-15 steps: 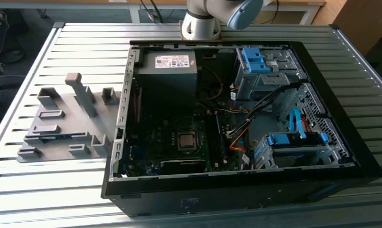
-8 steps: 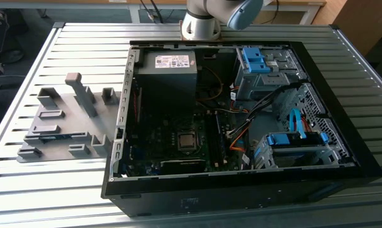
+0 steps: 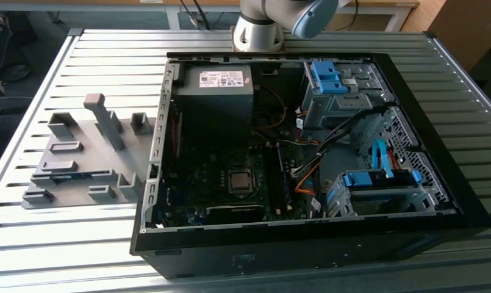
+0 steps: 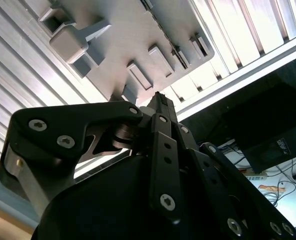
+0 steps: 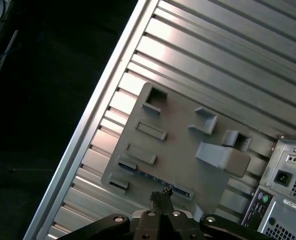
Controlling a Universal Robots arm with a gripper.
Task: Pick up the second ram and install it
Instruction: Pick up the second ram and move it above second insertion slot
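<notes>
In the exterior view, an open computer case (image 3: 310,244) is lying on the slatted metal surface (image 3: 33,256), and a grey holder plate (image 3: 82,162) is sitting beside it, toward the surface's edge at the exterior view's left. The second ram (image 3: 66,177) is resting on edge in a long slot of that plate. The arm (image 3: 261,24) is rising from the surface's far edge.

In the first wrist view, the tool (image 5: 161,196) is hanging over the holder plate (image 5: 178,140) with its fingers pressed together and nothing between them. The tips are showing just beside the middle of the second ram (image 5: 153,176); I cannot tell how high above it they are.

In the second wrist view, the tool (image 4: 160,102) is pointing at the holder plate (image 4: 123,35), fingers together.
</notes>
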